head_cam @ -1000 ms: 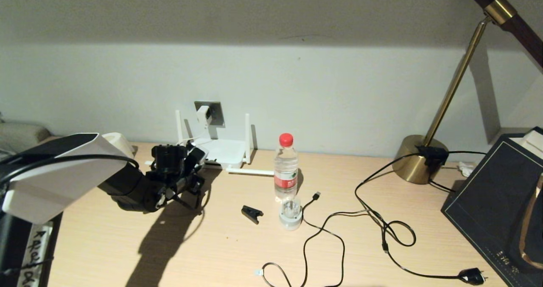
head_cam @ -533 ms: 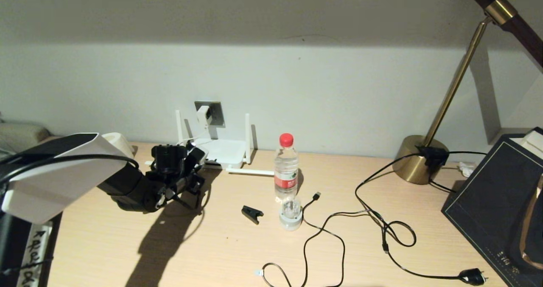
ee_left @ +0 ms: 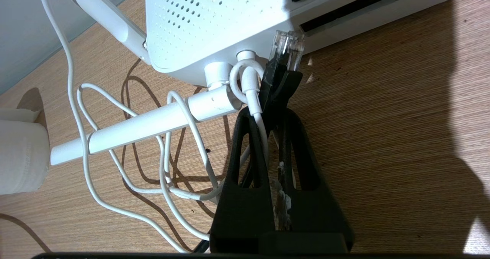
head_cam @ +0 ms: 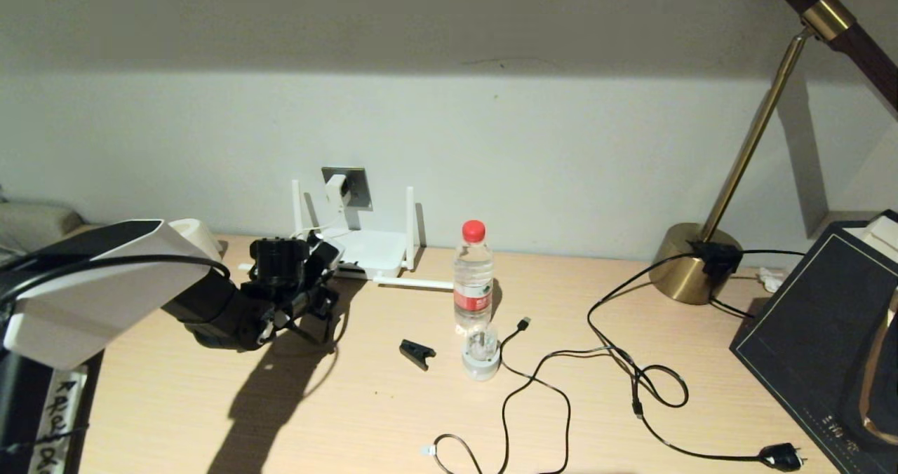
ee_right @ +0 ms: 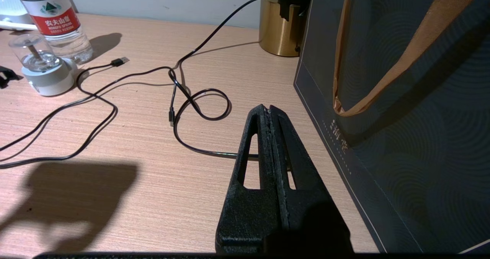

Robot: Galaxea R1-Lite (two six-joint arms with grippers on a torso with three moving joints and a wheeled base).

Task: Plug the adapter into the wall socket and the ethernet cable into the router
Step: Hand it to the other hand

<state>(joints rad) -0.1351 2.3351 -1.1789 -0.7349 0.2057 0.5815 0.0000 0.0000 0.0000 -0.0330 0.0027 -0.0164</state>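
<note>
**Ethernet plug poised at the router's edge**

Ethernet cable (ee_left: 281,65) sat clamped in the left claw (ee_left: 277,109), its clear-tipped connector jutting past the fingertips and touching, or all but touching, the router (ee_left: 214,25) at the lower side edge. In the left wrist view the connector's long axis ran toward roughly one o'clock, continuing the line of the claw, with the router's body lying at about eleven o'clock from the tip. A thin white cord looped just beside the connector and passed between the claw's fingers, so it looked at risk of being snagged. Whether the tip faced an actual port could not be told; no dark opening showed directly ahead of it.

In the head view the left claw (head_cam: 319,278) hovered low over the surface (head_cam: 393,418), with the router (head_cam: 372,249) at about two o'clock from it, against the wall. The adapter (head_cam: 336,191) already sat in the wall socket (head_cam: 356,183), so that half of the job appeared done.

The right claw (ee_right: 271,117) was pressed together on nothing, parked well apart above the surface beside a dark bag (ee_right: 402,109). The left arm was plainly the nearer one for the insertion.
</note>
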